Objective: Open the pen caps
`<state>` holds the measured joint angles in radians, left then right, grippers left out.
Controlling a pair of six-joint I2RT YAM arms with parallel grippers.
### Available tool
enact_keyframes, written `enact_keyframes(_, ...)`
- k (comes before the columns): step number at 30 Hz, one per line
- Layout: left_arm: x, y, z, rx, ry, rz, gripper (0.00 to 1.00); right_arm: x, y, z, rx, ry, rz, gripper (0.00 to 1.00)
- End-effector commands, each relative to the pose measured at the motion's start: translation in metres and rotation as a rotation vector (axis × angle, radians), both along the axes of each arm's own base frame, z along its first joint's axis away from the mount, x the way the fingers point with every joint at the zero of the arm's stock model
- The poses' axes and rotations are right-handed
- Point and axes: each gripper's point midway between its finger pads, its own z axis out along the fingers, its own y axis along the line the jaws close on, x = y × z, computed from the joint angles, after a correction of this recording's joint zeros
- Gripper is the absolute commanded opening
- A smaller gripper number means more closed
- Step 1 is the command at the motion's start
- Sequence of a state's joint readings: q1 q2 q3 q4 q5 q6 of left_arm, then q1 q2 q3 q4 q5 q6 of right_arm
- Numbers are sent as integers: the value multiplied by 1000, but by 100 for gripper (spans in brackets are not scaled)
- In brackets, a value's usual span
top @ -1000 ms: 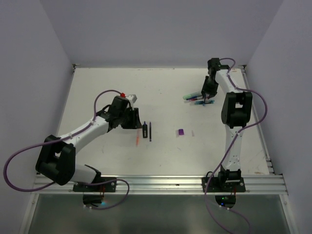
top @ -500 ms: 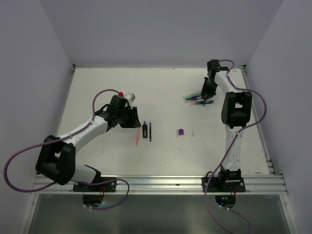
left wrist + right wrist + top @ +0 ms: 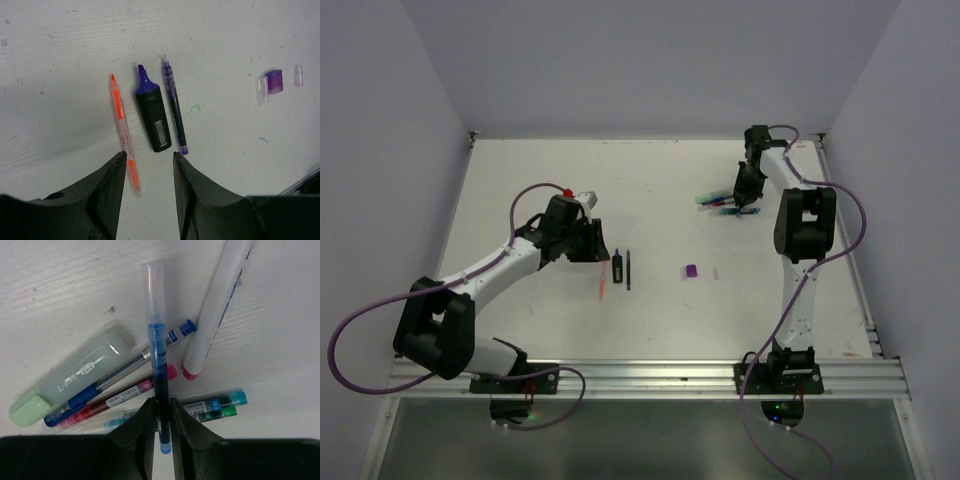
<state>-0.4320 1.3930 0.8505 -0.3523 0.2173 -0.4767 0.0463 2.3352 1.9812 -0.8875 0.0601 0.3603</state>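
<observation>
My right gripper [image 3: 161,407] is shut on a blue pen [image 3: 159,360] with a clear cap [image 3: 152,287], held over a pile of pens [image 3: 722,203] at the far right. The pile holds a pale green highlighter [image 3: 75,375], a white marker [image 3: 217,305] and several thin pens. My left gripper [image 3: 149,160] is open and empty above three uncapped pens: an orange one [image 3: 122,127], a black highlighter with a purple tip [image 3: 152,117] and a dark purple pen [image 3: 174,107]. A purple cap [image 3: 274,81] and two clear caps [image 3: 261,90] lie to their right; the purple cap also shows in the top view [image 3: 691,271].
White walls close in the table on the left, far and right sides. A metal rail [image 3: 650,375] runs along the near edge by the arm bases. Purple cables loop from both arms.
The right gripper has shifted very slightly over the pen pile. The left arm has barely moved.
</observation>
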Motion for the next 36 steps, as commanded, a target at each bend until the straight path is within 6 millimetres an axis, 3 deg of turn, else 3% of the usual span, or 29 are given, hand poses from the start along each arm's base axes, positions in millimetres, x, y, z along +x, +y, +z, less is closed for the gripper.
enact_keyframes(1,5,-3,4,-29,-28,3,45,0,-4,-2,-10,-6,14,21)
enact_keyframes(6,4,-1,5,-27,-28,10,45,1,-6,3,-20,-16,25,11)
enact_keyframes(9,4,-1,5,-28,-30,10,45,4,-7,6,-17,-29,26,0)
enact_keyframes(17,4,-1,11,-35,-37,11,45,3,-8,14,-20,-35,17,0)
enact_keyframes(26,11,-8,27,-59,-60,-3,46,4,-10,95,-18,-184,-1,0)
enact_keyframes(31,21,-24,47,-123,-59,-25,46,-26,10,130,58,-202,35,0)
enact_keyframes(36,31,-53,82,-260,-56,-91,46,-84,80,125,278,-85,246,0)
